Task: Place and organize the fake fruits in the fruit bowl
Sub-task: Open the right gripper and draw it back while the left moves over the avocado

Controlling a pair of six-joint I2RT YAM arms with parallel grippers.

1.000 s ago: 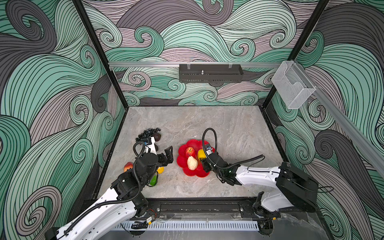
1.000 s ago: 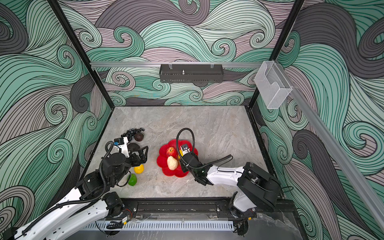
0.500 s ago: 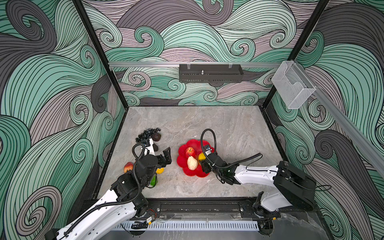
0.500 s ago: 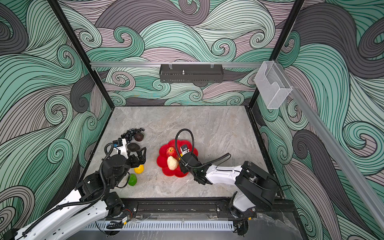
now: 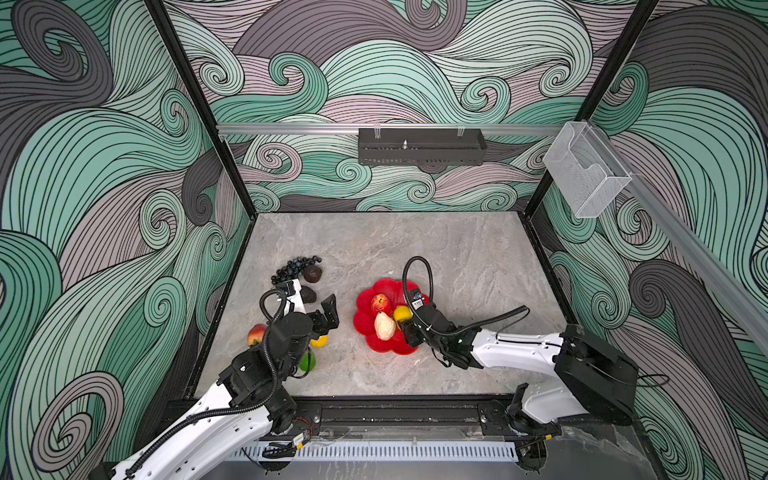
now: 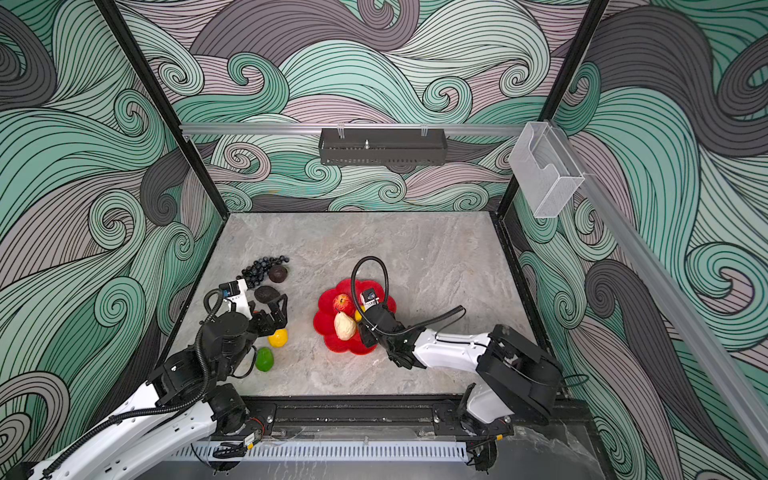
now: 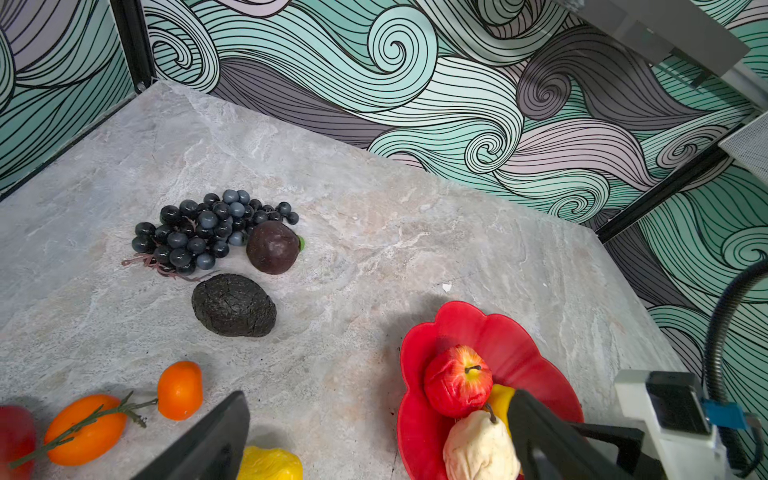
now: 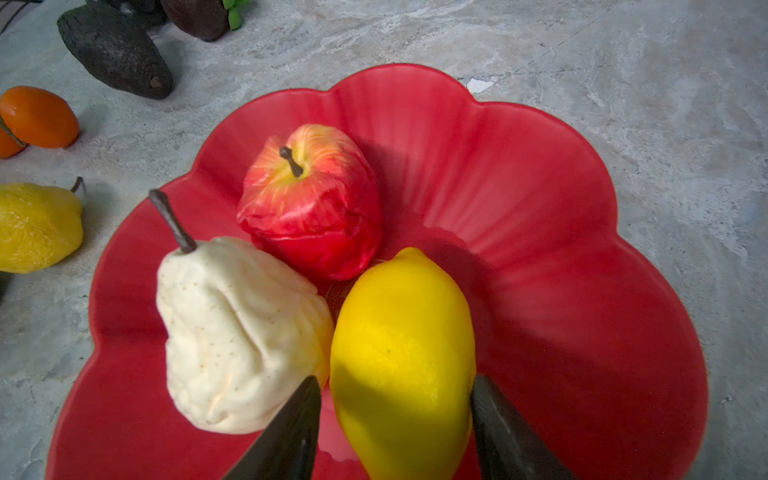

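The red scalloped fruit bowl [image 5: 388, 286] [image 8: 582, 291] holds a red apple [image 5: 380, 302], a beige pear [image 5: 385, 326] and a yellow lemon [image 5: 401, 312]. My right gripper [image 8: 397, 378] is low over the bowl and part open around the lemon [image 8: 399, 332], which rests against the pear [image 8: 232, 332]. My left gripper [image 7: 378, 399] [image 5: 322, 318] hangs open and empty over the table left of the bowl. On the table lie grapes [image 7: 208, 228], an avocado [image 7: 234, 305], a dark round fruit [image 7: 273, 247], two stemmed oranges [image 7: 179, 390], a yellow fruit [image 6: 278, 337] and a lime [image 6: 264, 358].
A red fruit [image 5: 256, 333] sits by the left wall, partly behind the left arm. A black tray [image 5: 422, 146] hangs on the back wall. A clear box [image 5: 586, 178] is on the right rail. Patterned walls close in three sides.
The right gripper has stayed in place over the bowl with the lemon between its fingers. The left arm has hardly moved and stays open.
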